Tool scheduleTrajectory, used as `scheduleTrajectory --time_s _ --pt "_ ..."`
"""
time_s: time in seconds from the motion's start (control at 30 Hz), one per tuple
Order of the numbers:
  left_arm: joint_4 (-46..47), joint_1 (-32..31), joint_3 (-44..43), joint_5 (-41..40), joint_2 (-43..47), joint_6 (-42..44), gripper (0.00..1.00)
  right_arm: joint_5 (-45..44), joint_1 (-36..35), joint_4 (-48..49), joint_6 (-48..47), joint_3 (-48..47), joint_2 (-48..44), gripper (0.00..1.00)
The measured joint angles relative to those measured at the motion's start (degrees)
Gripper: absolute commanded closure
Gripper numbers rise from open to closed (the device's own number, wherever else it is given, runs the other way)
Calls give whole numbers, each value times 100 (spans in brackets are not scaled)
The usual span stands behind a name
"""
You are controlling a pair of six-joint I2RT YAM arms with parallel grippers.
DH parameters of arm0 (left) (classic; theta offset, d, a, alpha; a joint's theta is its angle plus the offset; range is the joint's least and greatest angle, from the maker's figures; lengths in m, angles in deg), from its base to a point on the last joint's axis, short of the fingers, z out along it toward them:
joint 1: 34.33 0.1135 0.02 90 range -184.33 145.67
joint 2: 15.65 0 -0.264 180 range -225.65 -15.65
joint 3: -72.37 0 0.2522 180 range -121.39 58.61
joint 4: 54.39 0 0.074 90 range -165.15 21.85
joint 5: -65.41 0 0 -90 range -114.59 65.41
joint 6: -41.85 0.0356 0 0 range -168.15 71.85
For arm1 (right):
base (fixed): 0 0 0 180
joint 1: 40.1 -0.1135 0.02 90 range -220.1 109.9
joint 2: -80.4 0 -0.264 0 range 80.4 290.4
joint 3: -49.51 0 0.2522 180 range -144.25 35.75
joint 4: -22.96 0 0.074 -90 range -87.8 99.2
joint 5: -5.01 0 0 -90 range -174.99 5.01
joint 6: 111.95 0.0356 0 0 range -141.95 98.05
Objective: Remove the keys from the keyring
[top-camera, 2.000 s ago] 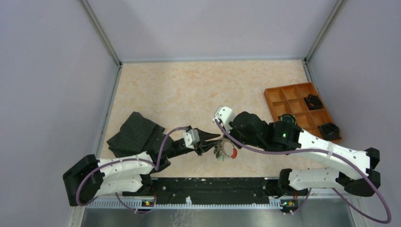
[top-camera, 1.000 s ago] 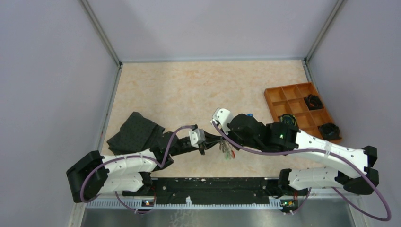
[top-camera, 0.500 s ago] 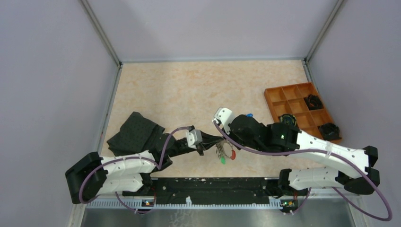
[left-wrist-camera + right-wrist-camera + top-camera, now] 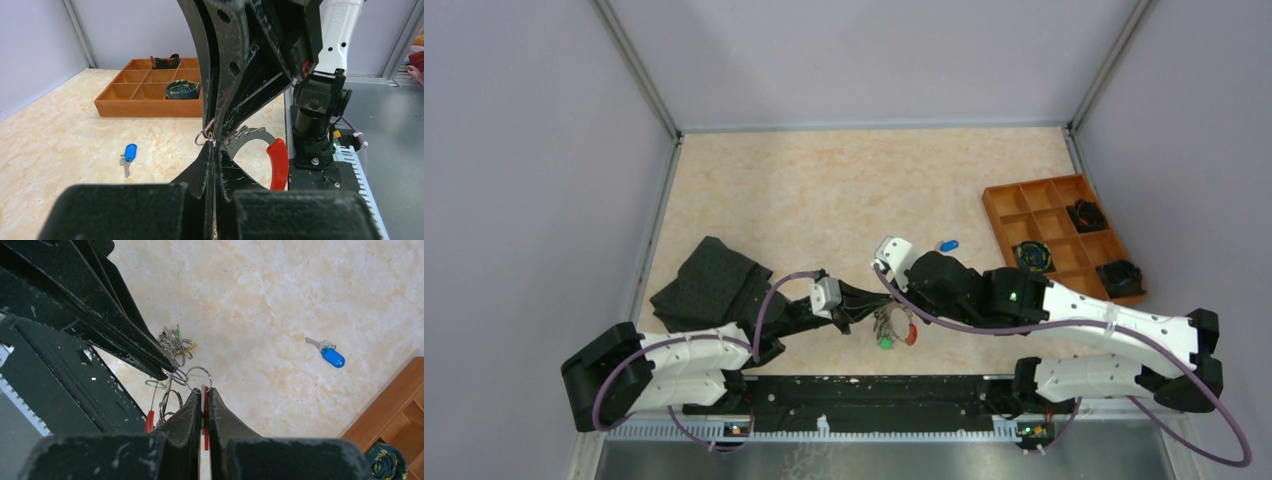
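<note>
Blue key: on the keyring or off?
Off. The blue key lies alone on the table, well apart from the keyring.

Near the near edge of the worktop (image 4: 824, 200), both arms' jaws are covering only the top of the keyring (image 4: 277, 162); the bunched keys (image 4: 885, 325) are appearing too small to count.

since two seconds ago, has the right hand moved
Yes, slightly. The right hand shifted toward the near side, away from the orange tray.
</note>
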Motion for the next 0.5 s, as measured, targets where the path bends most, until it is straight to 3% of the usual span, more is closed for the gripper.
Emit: scheduleTrajectory --time_s 0.2,0.37,0.5 --pt "199 0 90 -39 -4 -94 99 138 0 83 -2 107 -4 100" --pt "240 0 90 -184 -4 -138 75 87 2 11 -39 -9 -4 100" --pt "297 2 90 -328 -2 -188 70 4 7 -195 -114 -258 -4 100"
